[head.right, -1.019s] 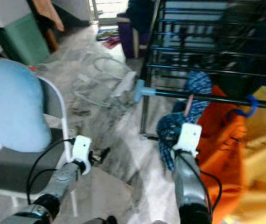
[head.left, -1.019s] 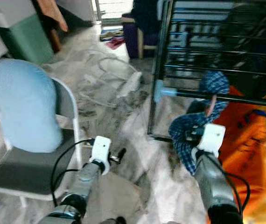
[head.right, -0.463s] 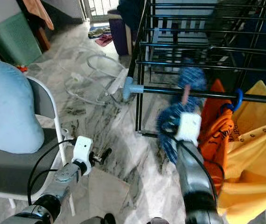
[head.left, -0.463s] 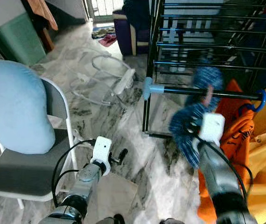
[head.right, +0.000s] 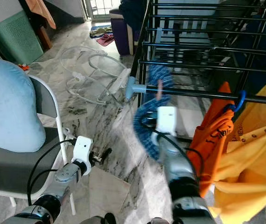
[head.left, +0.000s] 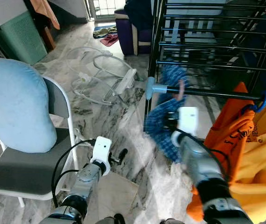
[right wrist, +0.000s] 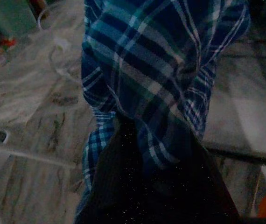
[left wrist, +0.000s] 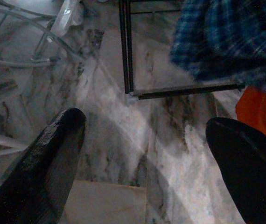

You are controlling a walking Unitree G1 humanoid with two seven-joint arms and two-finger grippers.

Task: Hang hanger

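Note:
A blue plaid shirt [head.left: 163, 127] hangs from a hanger whose pink hook [head.left: 181, 88] rests at the black rail [head.left: 207, 93] of the drying rack, close to the rail's light-blue end cap [head.left: 150, 87]. My right gripper [head.left: 171, 125] is buried in the plaid cloth just below the rail, shut on the shirt; in the right wrist view its dark fingers [right wrist: 137, 186] sit under plaid fabric [right wrist: 156, 70]. My left gripper [head.left: 120, 156] hovers low over the marble floor, open with nothing between its fingers [left wrist: 53, 154]. An orange shirt [head.left: 228, 135] hangs further right on a blue hook [head.left: 262, 100].
A yellow garment [head.left: 259, 172] hangs beside the orange one. A grey folding chair [head.left: 25, 172] with a light-blue cushion [head.left: 18, 112] stands on my left. A white tubular frame with plastic parts lies on the floor. A green bin [head.left: 18, 39] stands at the far left.
My right arm has carried the plaid shirt leftward along the rail, away from the orange shirt and toward the end cap. The left arm has stayed where it was.

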